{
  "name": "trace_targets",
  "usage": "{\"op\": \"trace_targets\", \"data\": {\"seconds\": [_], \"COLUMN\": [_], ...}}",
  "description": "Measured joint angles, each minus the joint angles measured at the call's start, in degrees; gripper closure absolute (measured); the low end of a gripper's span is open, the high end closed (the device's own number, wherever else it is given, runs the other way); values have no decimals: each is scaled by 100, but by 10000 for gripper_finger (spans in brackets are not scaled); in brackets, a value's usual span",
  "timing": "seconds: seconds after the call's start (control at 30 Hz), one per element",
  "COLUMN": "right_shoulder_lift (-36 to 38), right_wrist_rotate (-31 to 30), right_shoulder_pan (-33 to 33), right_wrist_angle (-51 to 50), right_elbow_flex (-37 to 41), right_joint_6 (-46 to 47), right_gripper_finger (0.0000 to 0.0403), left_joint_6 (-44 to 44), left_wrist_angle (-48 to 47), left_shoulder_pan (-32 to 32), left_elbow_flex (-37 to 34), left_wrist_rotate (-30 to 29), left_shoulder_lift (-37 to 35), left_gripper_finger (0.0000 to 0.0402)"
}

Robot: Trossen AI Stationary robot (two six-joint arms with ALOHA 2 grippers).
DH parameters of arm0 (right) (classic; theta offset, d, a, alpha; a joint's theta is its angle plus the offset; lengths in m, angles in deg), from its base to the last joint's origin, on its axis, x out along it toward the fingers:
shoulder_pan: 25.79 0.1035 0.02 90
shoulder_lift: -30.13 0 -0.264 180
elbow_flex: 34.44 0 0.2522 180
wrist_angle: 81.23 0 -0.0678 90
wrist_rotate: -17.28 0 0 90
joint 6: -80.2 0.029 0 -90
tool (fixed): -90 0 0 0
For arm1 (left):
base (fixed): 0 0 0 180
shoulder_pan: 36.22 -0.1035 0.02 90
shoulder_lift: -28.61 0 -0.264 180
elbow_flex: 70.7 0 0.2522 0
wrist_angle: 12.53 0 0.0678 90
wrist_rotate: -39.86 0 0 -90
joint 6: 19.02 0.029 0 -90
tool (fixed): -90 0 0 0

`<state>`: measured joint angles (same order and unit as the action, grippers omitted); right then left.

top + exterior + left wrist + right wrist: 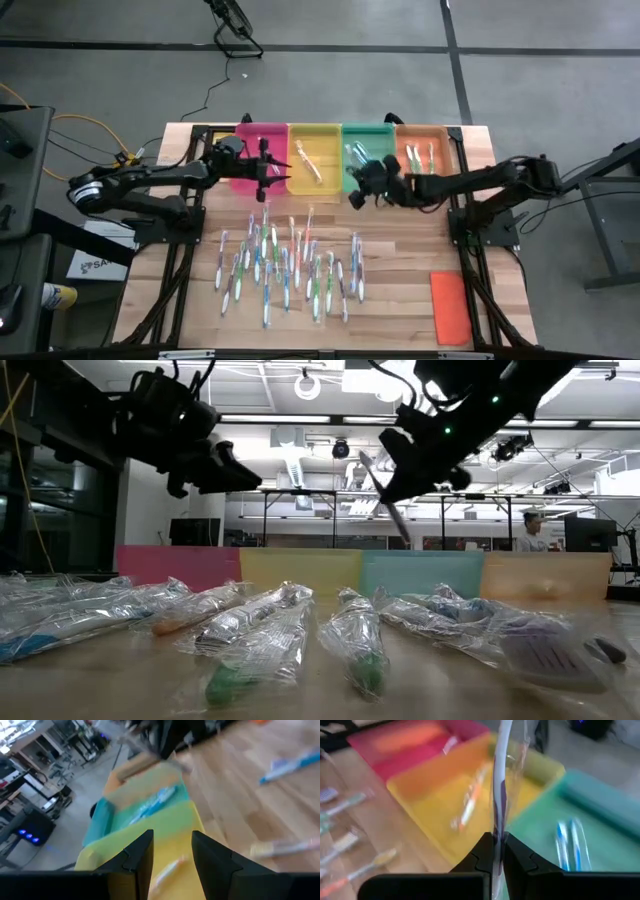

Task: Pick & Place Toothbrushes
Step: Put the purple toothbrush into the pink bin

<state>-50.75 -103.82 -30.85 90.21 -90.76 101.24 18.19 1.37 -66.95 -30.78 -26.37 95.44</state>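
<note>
The wooden table (400, 310) bears four coloured trays (315, 170), scattered toothbrushes (290, 265) and an orange lid (450, 307).

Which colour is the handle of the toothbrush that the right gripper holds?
White with purple, on the toothbrush in the right gripper; the right wrist view shows it best.

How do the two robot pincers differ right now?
The right pincer is shut on a wrapped toothbrush with a purple-and-white handle; the left pincer is open and empty. The right hangs by the green tray, the left over the pink tray and yellow tray. Both are dark and raised above the table.
</note>
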Motion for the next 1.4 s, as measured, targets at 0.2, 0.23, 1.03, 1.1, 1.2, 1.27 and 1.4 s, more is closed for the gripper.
{"op": "trace_targets", "data": {"seconds": [0.2, 0.23, 1.03, 1.1, 1.2, 1.27, 1.4], "right_shoulder_lift": [-164, -237, -2269, -2269, -2267, -2266, -2266], "right_wrist_rotate": [1288, 1509, 2998, 2990, 2974, 2977, 2993], "right_shoulder_pan": [-645, -701, -761, -769, -772, -769, -752], "right_wrist_angle": [1458, 1679, 4156, 4161, 4181, 4183, 4187], "right_elbow_flex": [42, 40, -899, -928, -932, -932, -932], "right_joint_6": [-1127, -1249, -2273, -2282, -2259, -2252, -2245], "right_gripper_finger": [390, 390, 390, 390, 390, 390, 390], "left_joint_6": [-671, -770, -1861, -1928, -1954, -1969, -2055], "left_wrist_angle": [1104, 1270, 1718, 1704, 1686, 1726, 1769], "left_shoulder_pan": [1, -1, 229, 229, 235, 236, 237], "left_elbow_flex": [1, 0, 669, 669, 669, 669, 669], "left_wrist_rotate": [136, 138, 105, 122, 128, 155, 195], "left_shoulder_lift": [459, 504, 823, 823, 823, 823, 823], "left_gripper_finger": [272, 272, 163, 163, 171, 187, 234]}}
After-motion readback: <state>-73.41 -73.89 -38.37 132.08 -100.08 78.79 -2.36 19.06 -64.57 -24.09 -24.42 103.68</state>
